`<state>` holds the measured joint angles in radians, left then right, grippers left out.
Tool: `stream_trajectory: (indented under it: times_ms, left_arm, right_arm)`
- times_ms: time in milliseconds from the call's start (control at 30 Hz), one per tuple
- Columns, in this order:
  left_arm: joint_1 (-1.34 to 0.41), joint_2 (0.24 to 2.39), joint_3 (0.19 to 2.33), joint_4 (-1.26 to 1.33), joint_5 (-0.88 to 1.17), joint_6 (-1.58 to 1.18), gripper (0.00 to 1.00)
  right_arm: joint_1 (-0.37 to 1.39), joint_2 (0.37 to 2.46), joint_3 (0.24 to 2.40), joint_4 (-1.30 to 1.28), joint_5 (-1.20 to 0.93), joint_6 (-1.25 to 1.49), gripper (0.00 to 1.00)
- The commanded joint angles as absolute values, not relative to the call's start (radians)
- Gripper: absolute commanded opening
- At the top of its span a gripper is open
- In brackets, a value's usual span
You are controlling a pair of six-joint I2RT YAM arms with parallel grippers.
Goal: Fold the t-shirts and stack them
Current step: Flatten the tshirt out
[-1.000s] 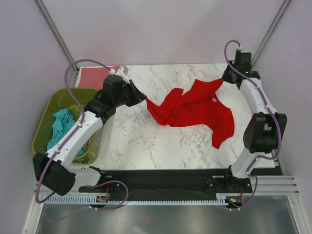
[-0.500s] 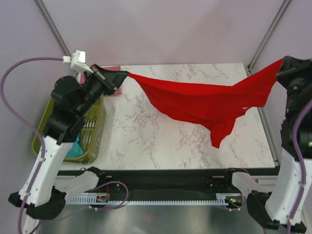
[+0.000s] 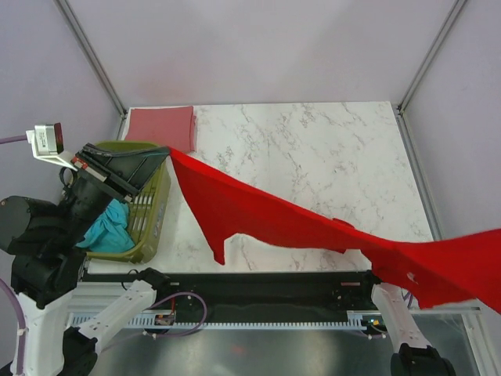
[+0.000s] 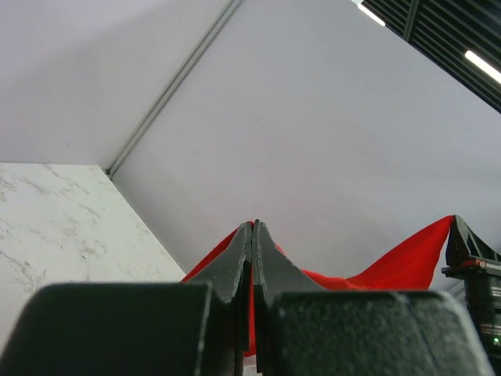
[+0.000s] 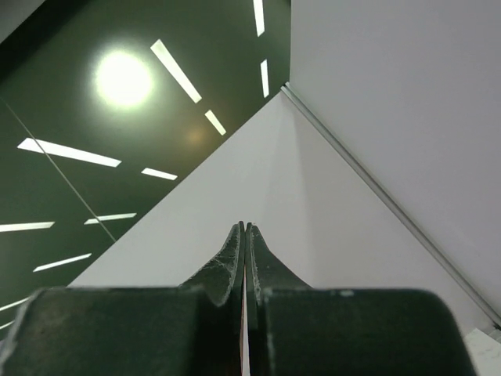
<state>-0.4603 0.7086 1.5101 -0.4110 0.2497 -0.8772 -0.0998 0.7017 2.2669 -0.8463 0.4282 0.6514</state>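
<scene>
The red t-shirt (image 3: pixel 274 223) was held wholly off the surface (image 3: pixel 313 149), stretched as a long sagging band from the left edge, beside the basket (image 3: pixel 153 211), down past the near-right corner and out of the top view. A second before, it had lain crumpled in the middle of the surface. Half a second before, it had been pulled taut across the far half. Since then both arms had been raised.

The left tool (image 3: pixel 164 153) was clamped on one end of the cloth. In its wrist view the fingers (image 4: pixel 235 266) were pressed together with red showing between them and the shirt (image 4: pixel 391 266) trailing away. The right tool (image 5: pixel 244 229) was out of the top view. Its wrist view showed the fingers together, so it was judged to be gripping the other end.

The shirt was judged to have been opened out in the air, ready to be laid flat, with no fold yet made. A pink t-shirt (image 3: pixel 160 125) was seen folded at the far-left corner, and a teal t-shirt (image 3: pixel 109 227) in the basket.
</scene>
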Motion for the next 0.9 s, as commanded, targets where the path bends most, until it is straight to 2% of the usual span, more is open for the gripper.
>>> stream_trajectory:
  times_ms: [0,233,333,467,600,633,800,867]
  left_arm:
    - [-0.46,0.73,1.589,-0.403,0.299,-0.908,0.02]
    - [-0.46,0.816,1.623,-0.437,0.142,-0.787,0.02]
    - [-0.46,0.894,1.579,-0.442,0.048,-0.726,0.02]
    - [-0.454,1.064,1.513,-0.442,-0.145,-0.638,0.02]
    - [-0.37,1.297,1.523,-0.439,-0.114,-0.62,0.02]
    - [-0.33,1.354,1.534,-0.437,-0.104,-0.62,0.02]
    - [-0.232,1.635,1.641,-0.384,0.043,-0.621,0.02]
    - [-0.226,1.647,1.652,-0.355,0.064,-0.612,0.02]
  right_arm:
    - [-0.086,0.753,2.279,-0.861,0.453,0.65,0.0]
    - [-0.052,0.928,2.254,-0.764,0.463,0.536,0.0]
    - [-0.034,1.015,2.127,-0.686,0.459,0.479,0.0]
    - [-0.034,1.167,1.907,-0.522,0.344,0.442,0.0]
    - [-0.035,1.343,1.712,-0.309,0.226,0.42,0.0]
    - [-0.035,1.441,1.697,-0.273,0.198,0.41,0.0]
    - [-0.035,1.675,1.701,-0.121,0.091,0.385,0.0]
    - [-0.035,1.735,1.758,-0.121,0.084,0.371,0.0]
